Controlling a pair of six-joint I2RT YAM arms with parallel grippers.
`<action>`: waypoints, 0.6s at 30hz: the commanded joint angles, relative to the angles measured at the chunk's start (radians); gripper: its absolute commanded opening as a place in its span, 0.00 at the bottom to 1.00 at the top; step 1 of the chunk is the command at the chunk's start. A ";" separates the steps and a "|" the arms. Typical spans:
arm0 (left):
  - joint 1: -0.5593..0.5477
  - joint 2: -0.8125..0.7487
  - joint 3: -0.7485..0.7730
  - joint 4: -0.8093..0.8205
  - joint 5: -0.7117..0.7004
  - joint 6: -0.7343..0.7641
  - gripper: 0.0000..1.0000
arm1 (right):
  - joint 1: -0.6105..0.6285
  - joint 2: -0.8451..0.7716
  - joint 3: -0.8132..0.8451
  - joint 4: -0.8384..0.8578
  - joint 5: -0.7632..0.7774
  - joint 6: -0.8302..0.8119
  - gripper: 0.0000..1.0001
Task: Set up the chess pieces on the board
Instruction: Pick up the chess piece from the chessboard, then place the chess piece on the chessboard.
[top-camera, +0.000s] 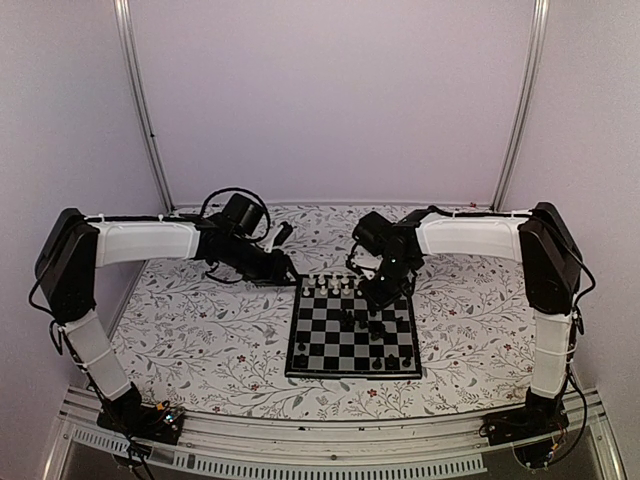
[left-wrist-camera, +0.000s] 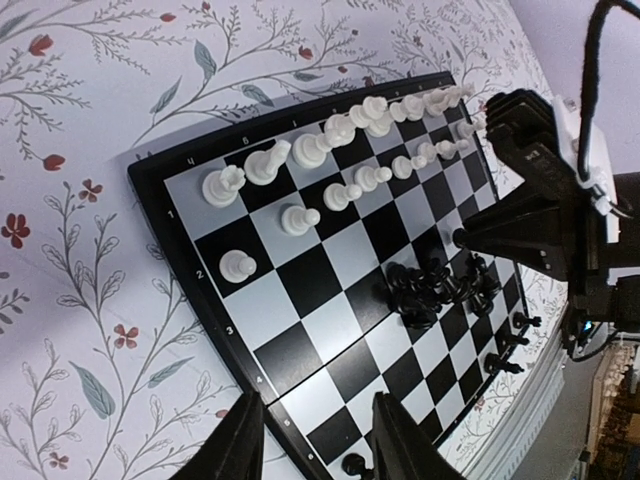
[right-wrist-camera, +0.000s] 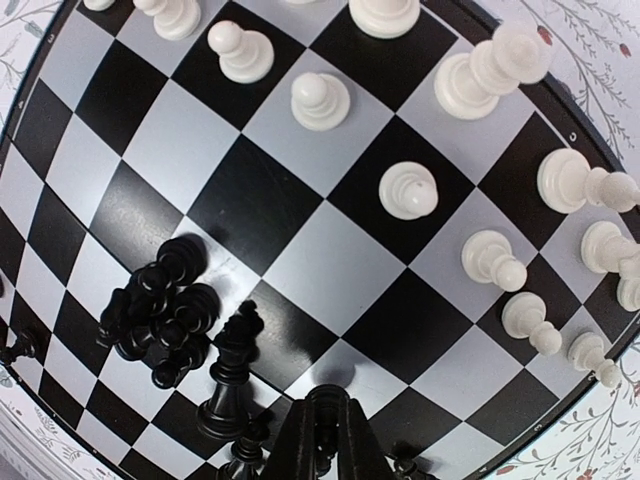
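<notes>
Board mid-worktop. White pieces ranked in two rows, top of frame: looks done. Black pieces mostly heaped mid-board: about half left. Right fingers together beside heap, black piece held; left fingers apart, empty.

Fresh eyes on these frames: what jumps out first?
A tangled clump of black pieces sits near the middle of the board, while the white pieces stand in two rows along its far edge. The right gripper hangs shut on a black piece just beside that clump.
</notes>
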 joint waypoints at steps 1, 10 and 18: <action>-0.004 0.014 0.029 -0.011 0.007 0.019 0.40 | -0.005 -0.061 0.023 -0.050 0.008 -0.006 0.04; 0.008 0.011 -0.006 0.039 0.043 -0.026 0.40 | 0.096 -0.165 -0.046 -0.027 -0.113 -0.073 0.05; 0.013 -0.007 -0.028 0.039 0.034 -0.031 0.40 | 0.231 -0.107 -0.048 0.024 -0.155 -0.090 0.05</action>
